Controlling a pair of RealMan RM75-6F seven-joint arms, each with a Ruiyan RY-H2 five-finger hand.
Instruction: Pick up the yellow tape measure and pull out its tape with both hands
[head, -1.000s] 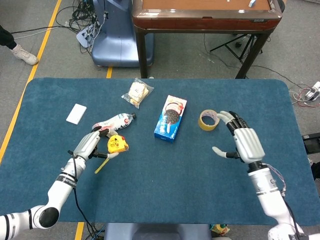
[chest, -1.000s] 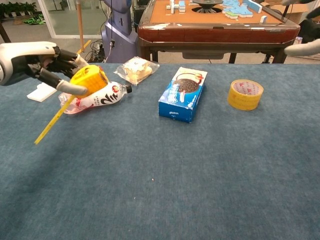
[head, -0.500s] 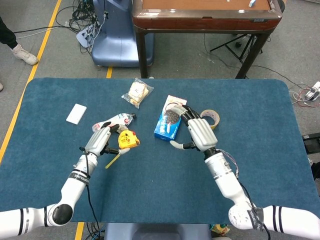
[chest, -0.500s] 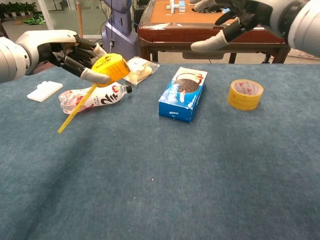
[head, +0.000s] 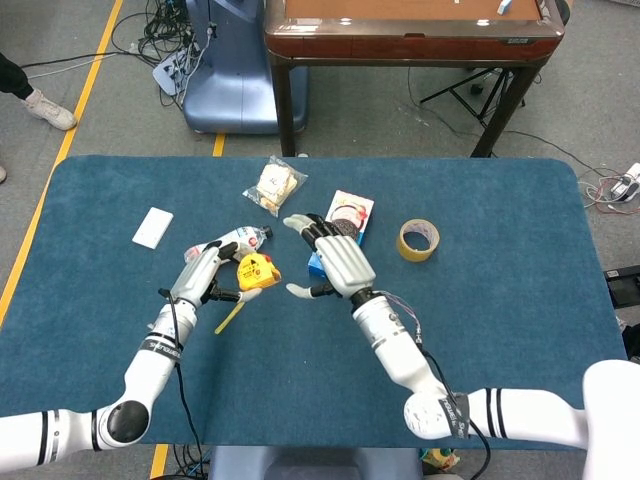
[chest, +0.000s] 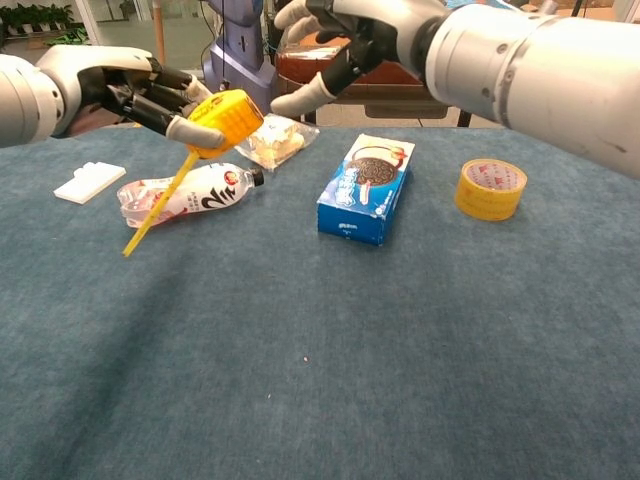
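My left hand (head: 204, 276) (chest: 135, 92) holds the yellow tape measure (head: 256, 272) (chest: 228, 117) in the air above the blue table (head: 500, 300). A short length of yellow tape (head: 229, 318) (chest: 158, 205) hangs down and to the left from its case. My right hand (head: 335, 260) (chest: 345, 35) hovers just right of the case, fingers spread and nothing in it; it stays apart from the tape measure.
Under the tape measure lies a crushed plastic bottle (chest: 190, 195). A blue cookie box (chest: 366, 187), a yellow tape roll (chest: 490, 188), a bagged snack (chest: 272, 140) and a white card (head: 152, 227) also lie on the table. A brown table (head: 410, 30) stands beyond.
My right hand has swept left across the table, from beside the tape roll to just right of the tape measure. My left hand has carried the tape measure slightly rightward and up.
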